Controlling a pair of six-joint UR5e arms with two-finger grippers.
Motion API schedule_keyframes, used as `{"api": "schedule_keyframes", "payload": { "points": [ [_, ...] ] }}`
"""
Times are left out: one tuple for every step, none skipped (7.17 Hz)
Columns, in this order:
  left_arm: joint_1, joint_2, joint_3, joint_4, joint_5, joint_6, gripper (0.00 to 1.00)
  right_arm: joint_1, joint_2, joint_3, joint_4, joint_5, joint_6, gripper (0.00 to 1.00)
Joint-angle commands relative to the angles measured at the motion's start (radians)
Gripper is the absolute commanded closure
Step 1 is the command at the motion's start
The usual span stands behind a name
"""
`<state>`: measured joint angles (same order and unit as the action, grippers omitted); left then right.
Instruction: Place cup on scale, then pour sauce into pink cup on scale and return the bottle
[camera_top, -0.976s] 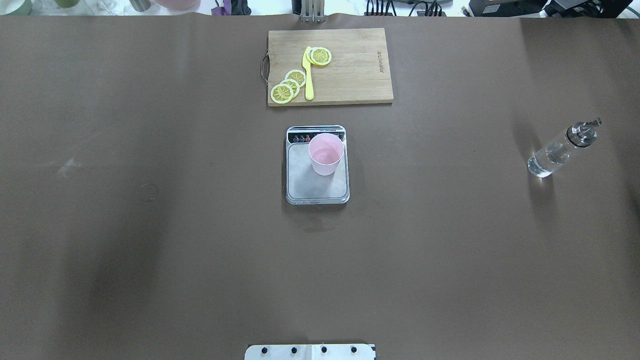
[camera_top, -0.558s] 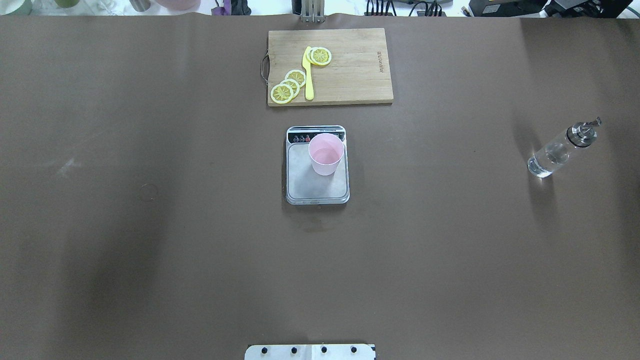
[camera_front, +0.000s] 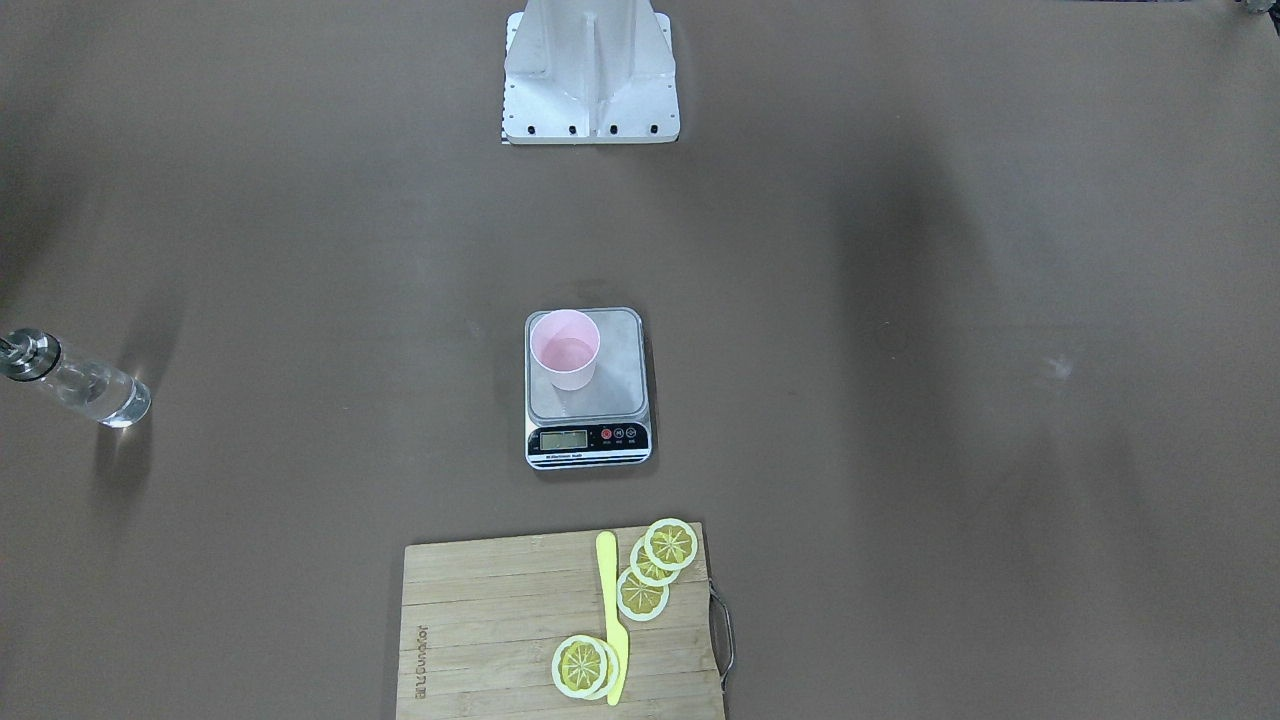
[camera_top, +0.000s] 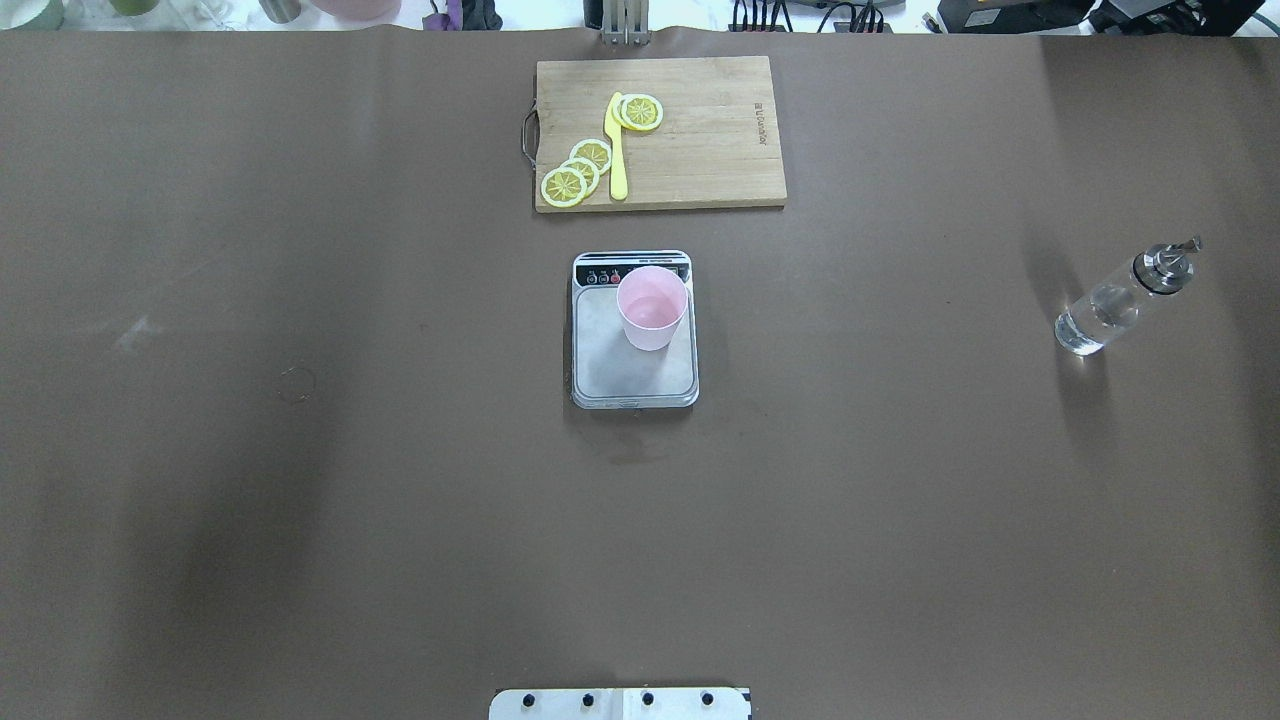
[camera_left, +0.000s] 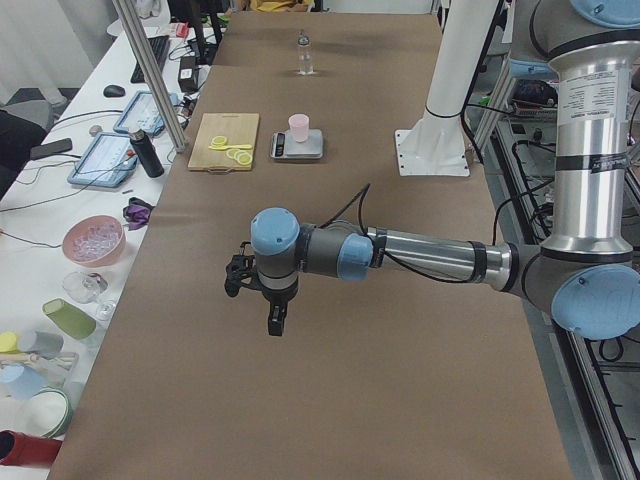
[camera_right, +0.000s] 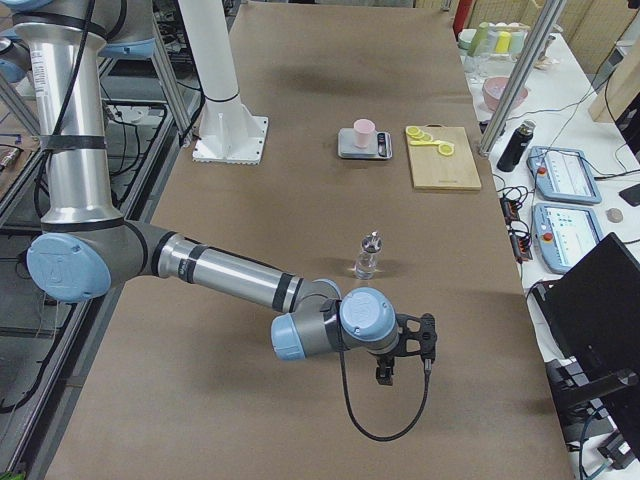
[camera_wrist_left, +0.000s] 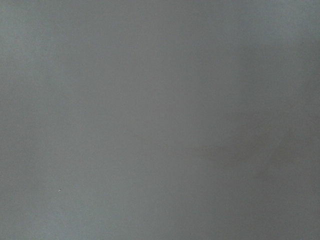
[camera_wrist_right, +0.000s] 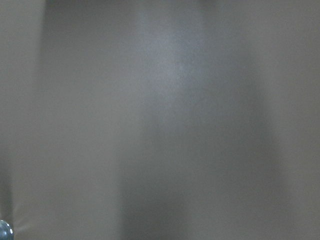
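You cannot tell how either set of jaws stands, since both grippers show only in the side views. Starting at the left, the left gripper (camera_left: 274, 322) hangs over bare brown table (camera_top: 300, 500) with nothing between its fingers, well apart from everything the task concerns. At the middle of the table you have the scale (camera_top: 620, 365), its black display strip turned away from the robot, and the cup (camera_top: 652, 308) stands upright on its platform, toward the right side. Just beyond the scale lies a bamboo cutting board (camera_top: 710, 140) with lemon slices (camera_top: 566, 186) and a yellow knife (camera_top: 616, 150) on it. Well off to the right, the bottle (camera_top: 1115, 305) stands upright on the table, clear sauce (camera_top: 1095, 320) showing through its glass. The right gripper (camera_right: 404, 368) hovers near the bottle, apart from it and holding nothing.
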<state>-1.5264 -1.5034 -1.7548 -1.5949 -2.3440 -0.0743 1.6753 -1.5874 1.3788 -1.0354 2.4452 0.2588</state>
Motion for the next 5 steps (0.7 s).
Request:
{"api": "schedule_keyframes", "payload": {
  "points": [
    [-0.001,0.0,0.001,0.001,0.0,0.001,0.02,-0.012,-0.197,0.328,-0.183,-0.099,-0.003,0.0],
    [0.0,-0.001,-0.005,0.0,0.002,0.001,0.02,-0.009,-0.226,0.35,-0.207,-0.107,-0.038,0.0],
    [0.0,-0.004,0.003,0.0,0.002,0.001,0.02,0.03,-0.226,0.339,-0.241,-0.098,-0.1,0.0],
    [0.0,-0.004,0.001,-0.002,0.0,0.001,0.02,0.088,-0.221,0.348,-0.344,-0.095,-0.193,0.0],
    [0.0,-0.004,0.0,-0.002,0.0,0.001,0.02,0.118,-0.224,0.351,-0.41,-0.094,-0.24,0.0]
  ]
}}
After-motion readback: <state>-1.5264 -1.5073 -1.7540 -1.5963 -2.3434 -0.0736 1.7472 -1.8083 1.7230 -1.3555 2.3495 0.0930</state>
